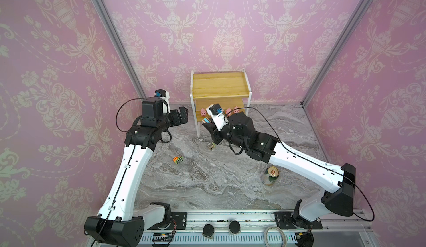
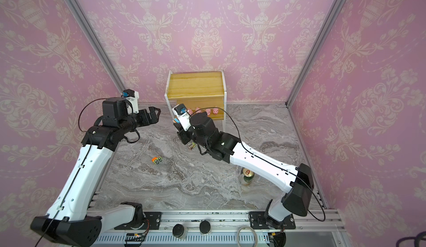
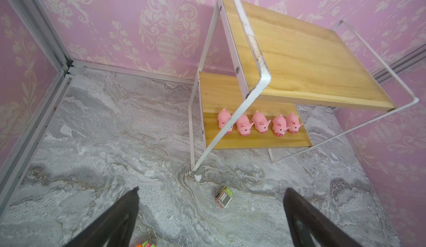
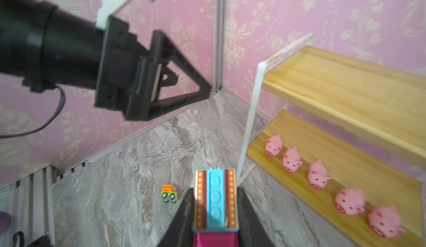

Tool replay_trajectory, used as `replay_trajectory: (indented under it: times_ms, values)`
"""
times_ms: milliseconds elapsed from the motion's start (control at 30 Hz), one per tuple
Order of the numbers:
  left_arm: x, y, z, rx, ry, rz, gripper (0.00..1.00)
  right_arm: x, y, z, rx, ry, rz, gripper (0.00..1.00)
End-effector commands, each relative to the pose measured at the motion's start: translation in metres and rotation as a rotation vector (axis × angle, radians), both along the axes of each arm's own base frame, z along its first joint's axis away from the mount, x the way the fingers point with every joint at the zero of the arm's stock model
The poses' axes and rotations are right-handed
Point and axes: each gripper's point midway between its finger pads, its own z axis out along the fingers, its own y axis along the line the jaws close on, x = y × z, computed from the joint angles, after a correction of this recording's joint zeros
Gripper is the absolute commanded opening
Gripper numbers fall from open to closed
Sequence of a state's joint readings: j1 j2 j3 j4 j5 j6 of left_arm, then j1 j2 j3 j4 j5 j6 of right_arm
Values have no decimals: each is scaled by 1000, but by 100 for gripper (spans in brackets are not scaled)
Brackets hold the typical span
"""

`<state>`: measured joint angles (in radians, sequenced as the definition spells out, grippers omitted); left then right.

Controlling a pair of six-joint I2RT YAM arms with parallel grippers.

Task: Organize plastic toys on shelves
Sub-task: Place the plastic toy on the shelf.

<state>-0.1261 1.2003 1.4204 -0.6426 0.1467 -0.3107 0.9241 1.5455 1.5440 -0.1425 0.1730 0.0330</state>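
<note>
The shelves stand at the back wall, and several pink pigs are lined up on the lower board. My right gripper is shut on the pink-blue truck, holding it just in front of the shelves' left leg. My left gripper hangs open and empty left of the shelves, above the table. Below my right gripper the brown-green truck lies on its side on the table. The orange-green truck stands nearer the front, left of centre.
A green-gold can stands on the marble table under the right forearm. Pink walls close in the table on three sides. The shelves' top board is bare.
</note>
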Motion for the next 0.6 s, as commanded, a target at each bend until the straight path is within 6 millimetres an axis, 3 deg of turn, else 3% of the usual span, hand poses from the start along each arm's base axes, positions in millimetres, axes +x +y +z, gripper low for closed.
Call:
replay_trajectory:
  times_ms: [0,233,567]
  values:
    - [-1,-20,1,13,-41,-101,99,27,-39,19,18,46,-136,18]
    - [-1,-57,-24,100,-48,-222,99,88,-76,40,43,92,-326,19]
    - [-11,-86,-41,110,-61,-352,99,146,-110,41,16,126,-529,19]
